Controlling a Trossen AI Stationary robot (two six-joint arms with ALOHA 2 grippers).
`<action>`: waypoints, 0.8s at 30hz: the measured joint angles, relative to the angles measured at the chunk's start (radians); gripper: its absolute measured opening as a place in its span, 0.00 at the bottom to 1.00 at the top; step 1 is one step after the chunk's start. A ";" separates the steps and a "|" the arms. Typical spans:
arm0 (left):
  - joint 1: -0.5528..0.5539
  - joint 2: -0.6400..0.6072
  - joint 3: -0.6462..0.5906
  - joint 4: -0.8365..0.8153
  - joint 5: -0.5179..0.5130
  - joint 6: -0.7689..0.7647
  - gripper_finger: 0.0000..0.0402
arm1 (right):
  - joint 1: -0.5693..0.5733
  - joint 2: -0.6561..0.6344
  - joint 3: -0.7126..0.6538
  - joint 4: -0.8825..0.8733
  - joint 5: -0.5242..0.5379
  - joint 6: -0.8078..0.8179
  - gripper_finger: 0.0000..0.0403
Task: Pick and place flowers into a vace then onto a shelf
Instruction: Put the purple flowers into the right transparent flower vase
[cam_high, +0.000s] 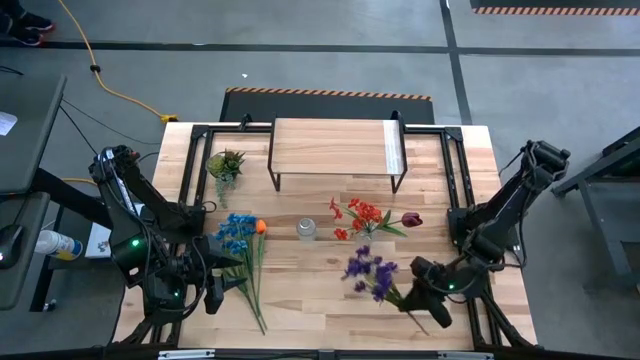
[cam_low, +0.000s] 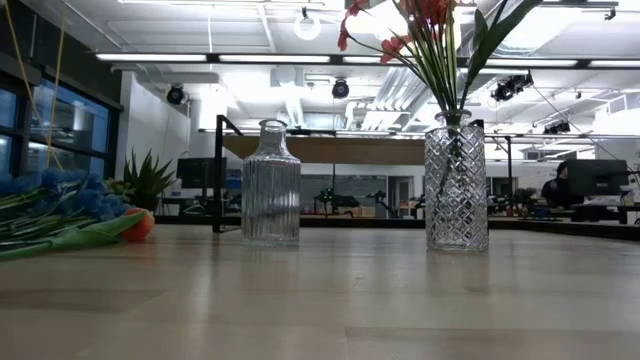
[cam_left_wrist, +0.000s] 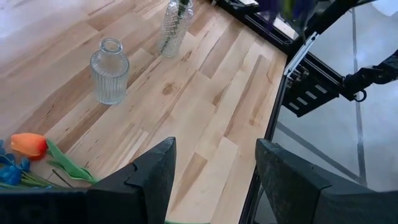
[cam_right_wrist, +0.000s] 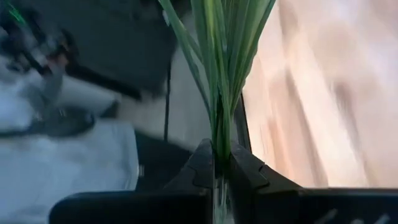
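Note:
The purple flowers (cam_high: 368, 272) are in my right gripper (cam_high: 408, 299), which is shut on their green stems near the table's near right. The blue flowers with one orange bloom (cam_high: 240, 238) lie flat on the table at the near left. My left gripper (cam_high: 220, 288) stands open just left of their stems, with nothing between its fingers (cam_left_wrist: 155, 177). The red and maroon flowers (cam_high: 368, 216) stand in a diamond-cut glass vase (cam_low: 456, 185). A ribbed glass vase (cam_high: 306, 229) stands empty at mid-table. The shelf (cam_high: 335, 146) stands at the far side. My right gripper pinches the purple bunch's green stems (cam_right_wrist: 219, 134), several together, between its two fingers, low on the stems. It comes in from the table's right, slanting a little downward. The blooms reach toward mid-table, and the stem ends (cam_high: 425, 324) stick out toward the near edge.
A small spiky potted plant (cam_high: 226, 164) stands left of the shelf. Black frame rails (cam_high: 455, 170) run along the table's sides and far end. Bare tabletop (cam_high: 320, 300) lies between the two grippers, in front of the vases.

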 joint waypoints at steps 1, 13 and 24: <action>0.000 0.000 0.000 0.000 0.000 0.000 0.63 | 0.000 0.000 0.000 0.029 0.039 -0.032 0.03; 0.000 0.000 0.000 0.006 -0.004 0.000 0.63 | -0.038 -0.001 0.000 0.557 0.316 -0.694 0.03; 0.000 0.000 0.000 0.007 -0.003 -0.023 0.63 | -0.086 -0.001 0.000 0.900 0.212 -1.271 0.03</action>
